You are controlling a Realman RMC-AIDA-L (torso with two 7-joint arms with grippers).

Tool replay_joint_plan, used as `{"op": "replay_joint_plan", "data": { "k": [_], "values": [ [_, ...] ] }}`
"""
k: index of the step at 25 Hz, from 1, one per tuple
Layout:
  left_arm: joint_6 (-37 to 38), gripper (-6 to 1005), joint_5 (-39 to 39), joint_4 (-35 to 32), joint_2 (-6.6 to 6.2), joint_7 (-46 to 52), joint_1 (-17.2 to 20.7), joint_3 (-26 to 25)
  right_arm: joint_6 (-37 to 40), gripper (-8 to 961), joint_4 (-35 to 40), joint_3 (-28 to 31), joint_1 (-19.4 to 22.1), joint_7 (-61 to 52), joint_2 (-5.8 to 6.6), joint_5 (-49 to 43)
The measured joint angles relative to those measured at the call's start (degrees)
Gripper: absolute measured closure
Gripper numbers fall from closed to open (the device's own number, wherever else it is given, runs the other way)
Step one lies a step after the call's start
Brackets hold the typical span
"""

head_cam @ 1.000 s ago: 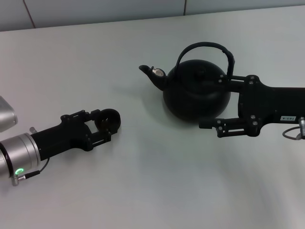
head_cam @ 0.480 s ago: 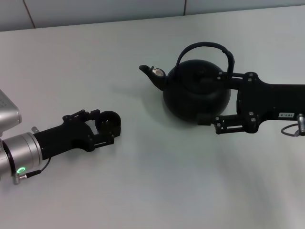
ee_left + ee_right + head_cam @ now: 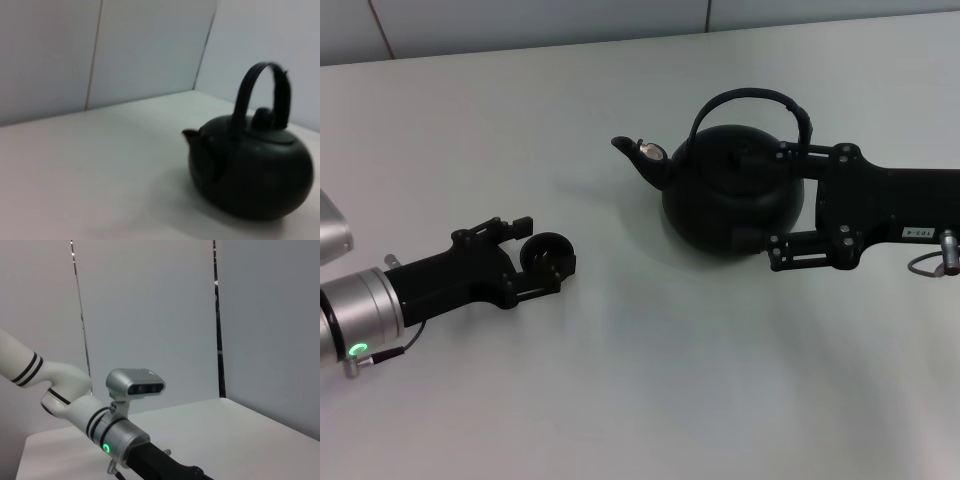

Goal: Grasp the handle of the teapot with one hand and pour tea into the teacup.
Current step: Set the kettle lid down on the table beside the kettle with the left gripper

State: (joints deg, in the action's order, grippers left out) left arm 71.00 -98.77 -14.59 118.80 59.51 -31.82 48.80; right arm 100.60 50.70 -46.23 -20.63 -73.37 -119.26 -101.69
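The matte-black teapot point(image 3: 725, 195) stands upright at the centre right, spout pointing left, and fills the right of the left wrist view point(image 3: 252, 175). Its arched handle point(image 3: 752, 97) stands free over the lid point(image 3: 265, 82). My right gripper point(image 3: 775, 197) is open at the pot's right side, one finger by the handle's right foot and the other low against the pot's belly. The small black teacup point(image 3: 549, 256) sits on the table at the left. My left gripper point(image 3: 542, 254) is open, with one finger on either side of the cup.
The white table point(image 3: 650, 380) reaches back to a pale wall. The right wrist view holds only my left arm's silver wrist with a green light point(image 3: 119, 440) and its camera point(image 3: 135, 382).
My right gripper has barely moved, and its fingers still flank the teapot's right side. My left gripper's fingers have spread a little around the teacup. Teapot and cup stayed put.
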Motion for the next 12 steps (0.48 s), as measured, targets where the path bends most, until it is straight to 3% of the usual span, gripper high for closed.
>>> {"op": "replay_joint_plan", "data": {
  "k": [12],
  "values": [
    [7.02,140,0.28,-4.82,-0.33,0.07,2.71,-0.12,-0.27,136,-0.16,0.18,-0.49,-0.02,0.0,0.0]
  ]
}}
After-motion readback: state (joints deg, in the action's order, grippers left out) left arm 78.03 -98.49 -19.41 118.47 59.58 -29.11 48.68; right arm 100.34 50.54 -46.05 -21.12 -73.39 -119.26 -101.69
